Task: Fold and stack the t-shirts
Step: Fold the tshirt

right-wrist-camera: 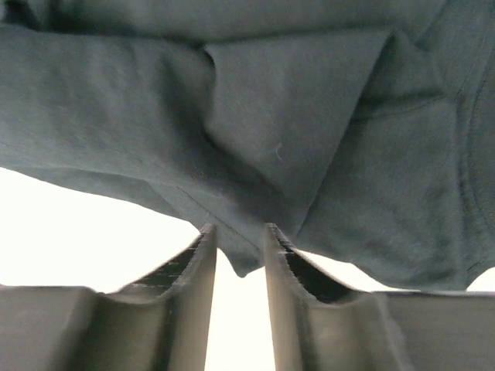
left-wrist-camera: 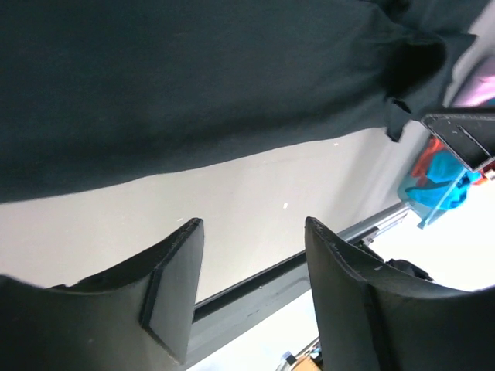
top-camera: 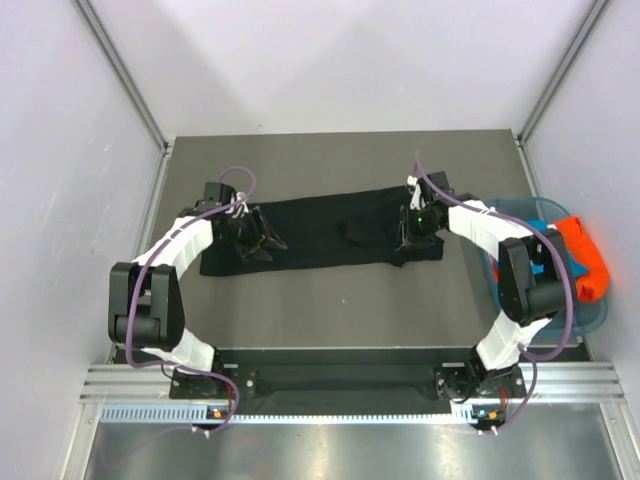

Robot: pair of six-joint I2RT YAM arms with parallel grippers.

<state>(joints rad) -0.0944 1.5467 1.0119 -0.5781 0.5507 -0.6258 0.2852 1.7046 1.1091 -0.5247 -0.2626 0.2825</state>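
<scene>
lying folded — long black t-shirt [top-camera: 320,240]

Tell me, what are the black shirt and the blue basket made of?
The black shirt looks like soft, matte cloth, probably a cotton knit. It creases and folds, and the right wrist view shows a stitched hem. The basket looks like smooth blue-green plastic, and it seems partly see-through because the bright clothes inside appear to show through its wall.
</scene>
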